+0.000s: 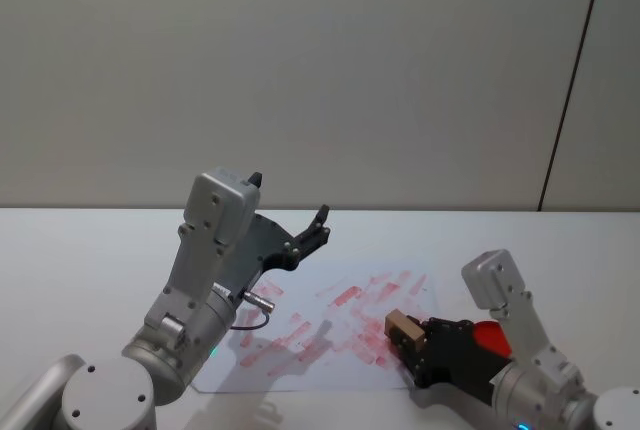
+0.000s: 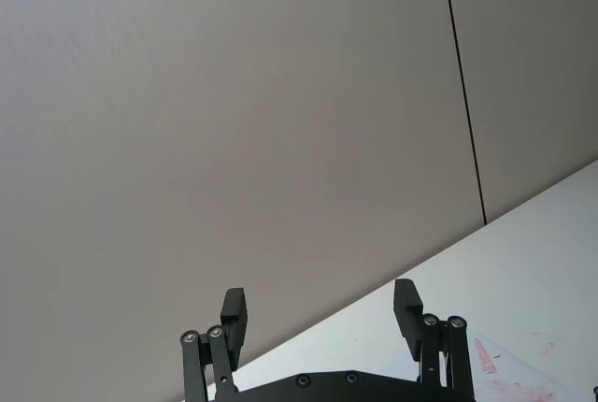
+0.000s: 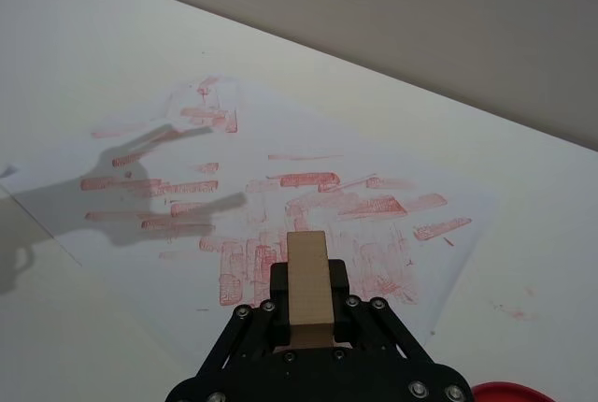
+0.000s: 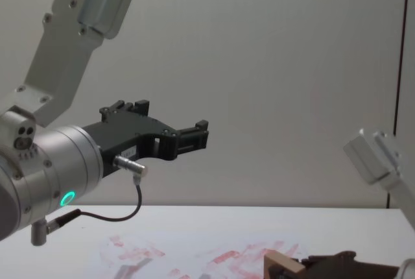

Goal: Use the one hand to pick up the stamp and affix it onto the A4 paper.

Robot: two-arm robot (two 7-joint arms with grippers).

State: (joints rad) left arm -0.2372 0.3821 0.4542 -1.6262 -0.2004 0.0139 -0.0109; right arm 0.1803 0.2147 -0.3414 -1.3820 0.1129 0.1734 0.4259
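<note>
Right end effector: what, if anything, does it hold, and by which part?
The right end effector holds the stamp by its opposite wooden sides.

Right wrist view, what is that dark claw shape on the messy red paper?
Right wrist view: a soft grey shadow lies on the white A4 paper smeared with red ink, beyond the pale wooden stamp in the black right gripper; head view: the black left gripper hangs open, raised beside that sheet, so it probably casts it.
</note>
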